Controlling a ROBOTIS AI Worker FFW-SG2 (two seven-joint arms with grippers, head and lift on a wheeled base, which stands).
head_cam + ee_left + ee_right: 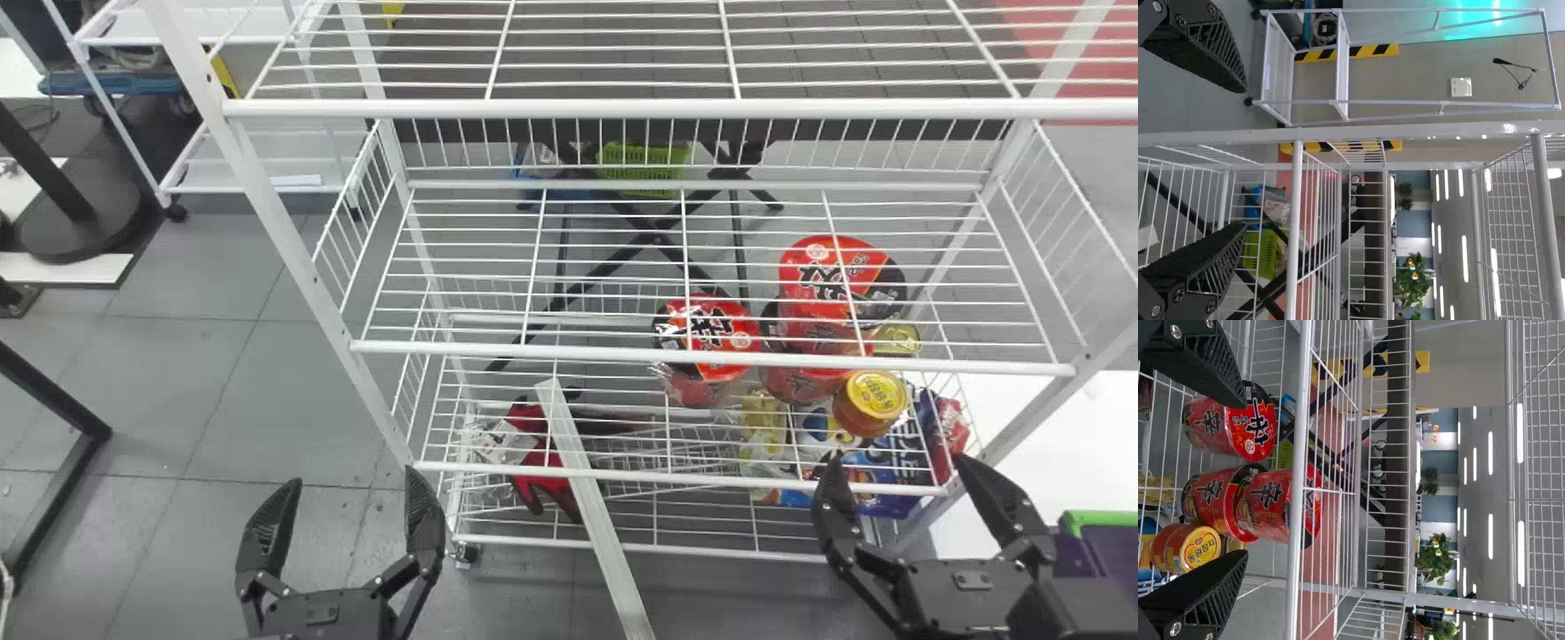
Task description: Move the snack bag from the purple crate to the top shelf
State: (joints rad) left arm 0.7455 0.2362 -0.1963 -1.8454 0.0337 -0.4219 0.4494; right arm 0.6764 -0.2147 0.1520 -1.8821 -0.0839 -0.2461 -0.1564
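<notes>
"Snack bag, that's the one we're after. Where is it?"

"I can't tell from where I stand! The purple crate (1102, 551) pokes in at the lower right edge of the frame, green along its rim. And there are packets low in the white wire rack (280, 222), towards the lower right: a blue packet (892, 504), a red-and-blue packet (949, 436). Whether either is our bag, I can't say."

"And the pincers?"

"Both spread wide! The left gripper (355, 480) is at the lower left, over the grey floor, its black fingers well apart. The right gripper (900, 460) is at the lower right, in front of the rack's corner and near the crate, fingers just as far apart."

"What about the top shelf?"

"Across the upper part of the frame, there's the top shelf (613, 108), white wires behind a thick front rail. Look through the middle shelf (711, 355), right of centre, and you get red noodle cups (707, 333), with a yellow-lidded can (876, 397) beside them."

"Something's slanting up the front there!"

"A long pale bar (587, 507), yes, running from the bottom edge up to the centre, with red-and-black gloves (542, 471) just left of it. And in the upper middle, behind the wires, a green basket (645, 169)!"
</notes>
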